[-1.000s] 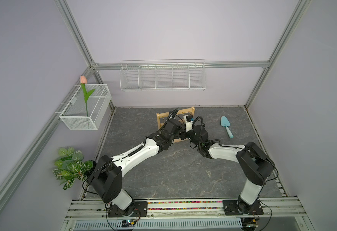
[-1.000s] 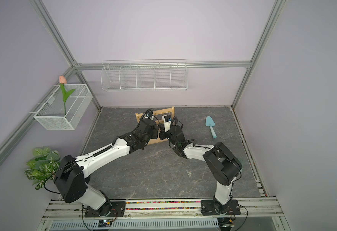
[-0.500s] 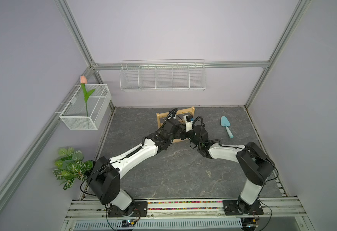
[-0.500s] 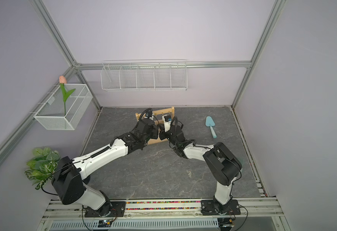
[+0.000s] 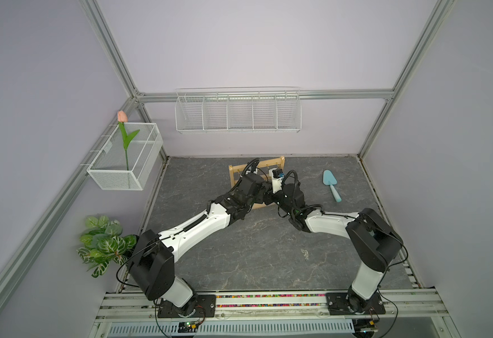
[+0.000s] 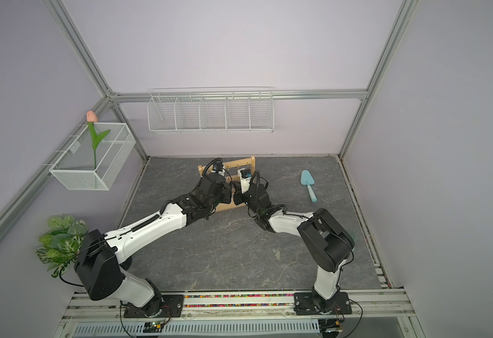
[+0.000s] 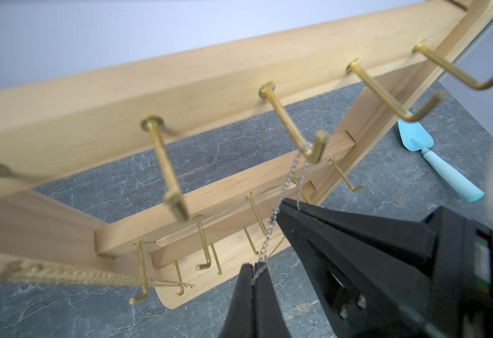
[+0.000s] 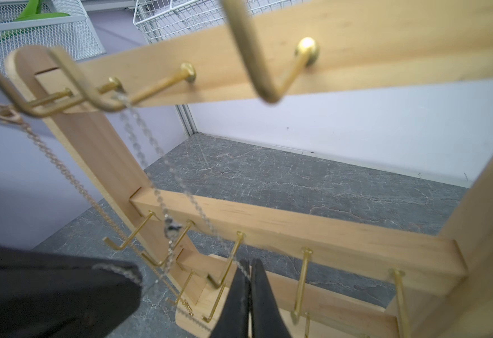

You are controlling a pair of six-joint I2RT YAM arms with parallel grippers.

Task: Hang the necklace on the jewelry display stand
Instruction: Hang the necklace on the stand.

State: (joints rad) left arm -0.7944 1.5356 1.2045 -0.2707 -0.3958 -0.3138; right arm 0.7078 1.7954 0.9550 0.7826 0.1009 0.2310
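Silver necklace (image 7: 273, 216) is looped over a gold hook (image 7: 312, 146) on the top bar of the jewelry display stand (image 7: 181, 87), just above both tools. The left gripper (image 7: 255, 270) pinches one strand, the right gripper (image 8: 249, 273) seemingly the other, though that view's blurry. If either backs off before letting go, the taut chain could slip off the hook or tug the stand over.
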